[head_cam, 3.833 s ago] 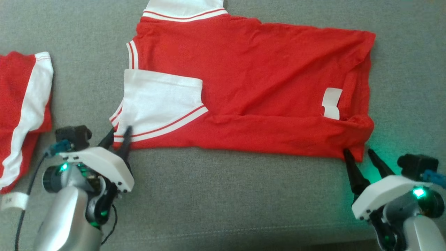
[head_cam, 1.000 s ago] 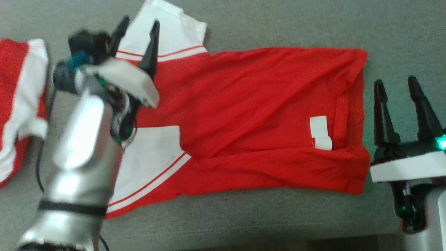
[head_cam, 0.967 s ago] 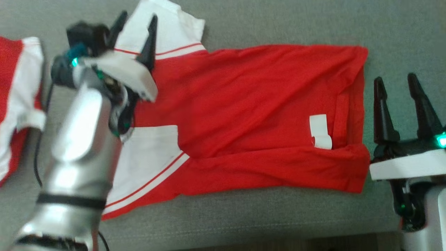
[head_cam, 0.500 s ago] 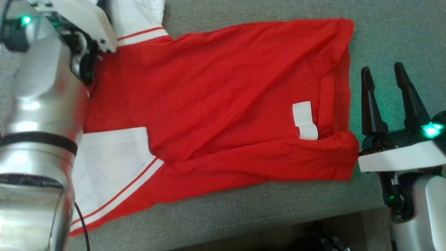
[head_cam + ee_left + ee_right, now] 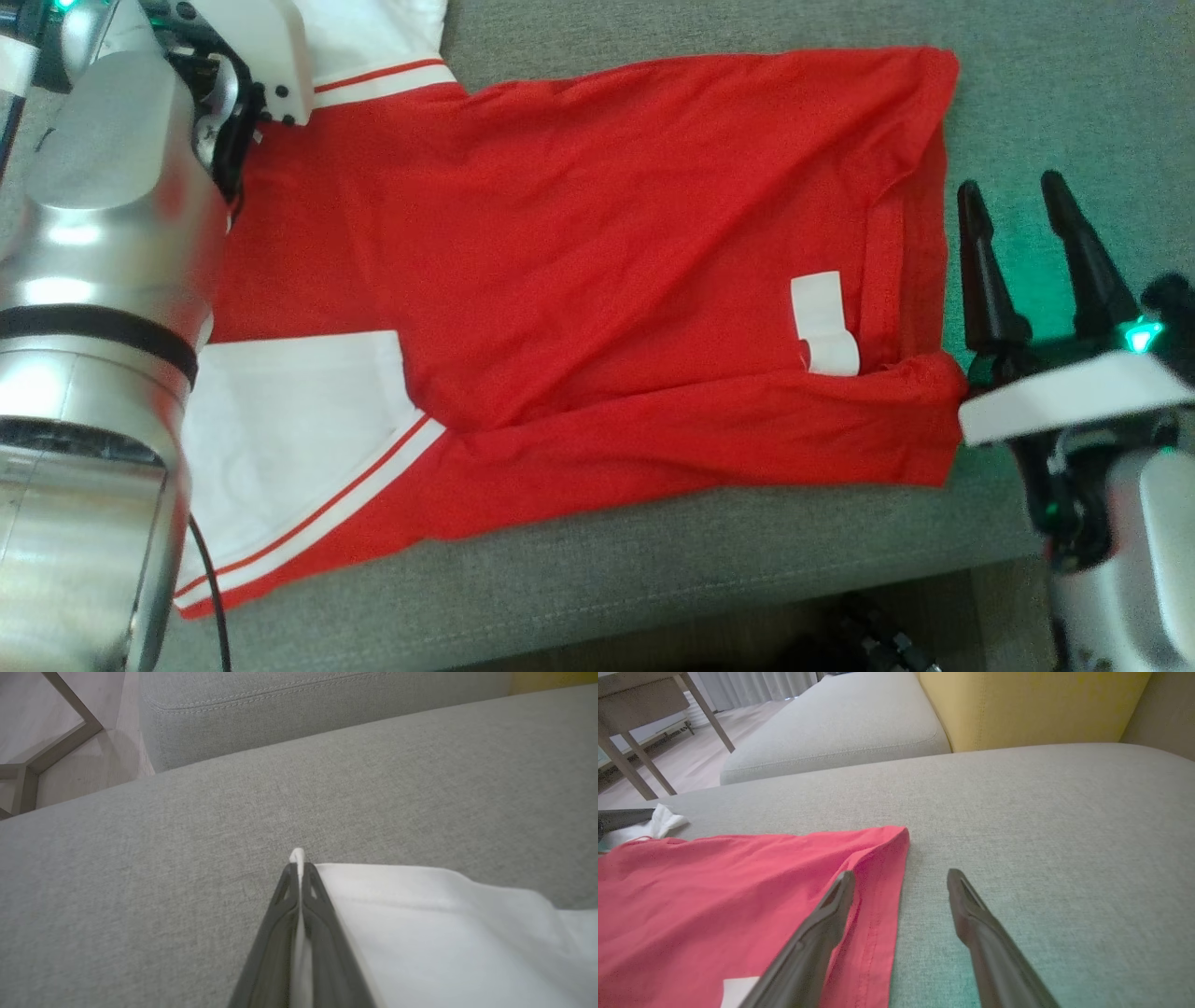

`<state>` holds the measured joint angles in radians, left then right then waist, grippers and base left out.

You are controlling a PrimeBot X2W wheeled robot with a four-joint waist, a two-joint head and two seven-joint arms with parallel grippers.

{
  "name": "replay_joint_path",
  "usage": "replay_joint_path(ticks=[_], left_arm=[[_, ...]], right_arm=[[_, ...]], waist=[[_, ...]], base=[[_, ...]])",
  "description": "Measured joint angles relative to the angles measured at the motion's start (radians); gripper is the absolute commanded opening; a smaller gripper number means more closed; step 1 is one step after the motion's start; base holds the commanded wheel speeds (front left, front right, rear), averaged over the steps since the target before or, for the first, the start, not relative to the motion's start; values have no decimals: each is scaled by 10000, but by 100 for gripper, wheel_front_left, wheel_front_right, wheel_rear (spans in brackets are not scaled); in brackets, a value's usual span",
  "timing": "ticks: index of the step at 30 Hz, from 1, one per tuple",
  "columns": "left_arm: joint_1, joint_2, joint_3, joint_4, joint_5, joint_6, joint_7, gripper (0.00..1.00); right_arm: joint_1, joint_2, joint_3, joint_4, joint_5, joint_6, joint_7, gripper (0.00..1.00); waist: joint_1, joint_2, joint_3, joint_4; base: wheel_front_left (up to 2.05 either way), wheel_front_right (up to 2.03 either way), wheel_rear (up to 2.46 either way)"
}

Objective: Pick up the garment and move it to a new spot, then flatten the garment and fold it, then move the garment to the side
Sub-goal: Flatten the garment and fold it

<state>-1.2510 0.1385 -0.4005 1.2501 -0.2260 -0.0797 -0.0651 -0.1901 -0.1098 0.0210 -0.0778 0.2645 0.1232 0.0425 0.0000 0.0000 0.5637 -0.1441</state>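
The garment [image 5: 579, 261] is a red shirt with white, red-striped sleeves, lying flat across the grey sofa seat [image 5: 709, 579], its near long edge folded over. In the left wrist view my left gripper [image 5: 298, 867] is shut on the edge of the far white sleeve [image 5: 420, 933], white cloth pinched between its tips. In the head view that arm [image 5: 103, 280] covers the shirt's left end. My right gripper [image 5: 1013, 201] stands open just beside the shirt's right hem [image 5: 882, 891], with its left finger [image 5: 831, 914] over the hem edge in the right wrist view.
A white label [image 5: 822, 322] lies near the right hem. The sofa's front edge [image 5: 653, 625] runs along the bottom of the head view. A yellow cushion [image 5: 1031, 704] and another grey seat [image 5: 840, 728] sit behind. Table legs [image 5: 626, 756] stand on the floor.
My left gripper reached to the far white sleeve and closed on its edge. The head camera shifted, so the whole scene slid left. My right gripper stayed open by the hem.
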Motion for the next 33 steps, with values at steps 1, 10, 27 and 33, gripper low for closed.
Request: replay_joint_path(ticks=[1, 10, 27, 33], left_arm=[[-16, -10, -10, 46, 0, 2, -81, 0], [-266, -445, -63, 217, -61, -94, -541, 0], [-273, -621, -56, 447, -587, -201, -1354, 0], [-265, -387, 50, -36, -750, -201, -1758, 0]], right_arm=[[-168, -94, -6, 165, 50, 0, 136, 100], [-2573, -1139, 506, 1875, 813, 0, 1014, 100], [-3345, -1992, 512, 2894, 1599, 2, 3200, 0], [-3340, -2115, 349, 2401, 1576, 2, 2851, 0]], waist=[[0, 0, 2, 15], [0, 0, 168, 520], [0, 0, 97, 1081], [0, 0, -132, 1185]], base=[[0, 0, 0], [0, 0, 0], [0, 0, 0], [0, 0, 0]])
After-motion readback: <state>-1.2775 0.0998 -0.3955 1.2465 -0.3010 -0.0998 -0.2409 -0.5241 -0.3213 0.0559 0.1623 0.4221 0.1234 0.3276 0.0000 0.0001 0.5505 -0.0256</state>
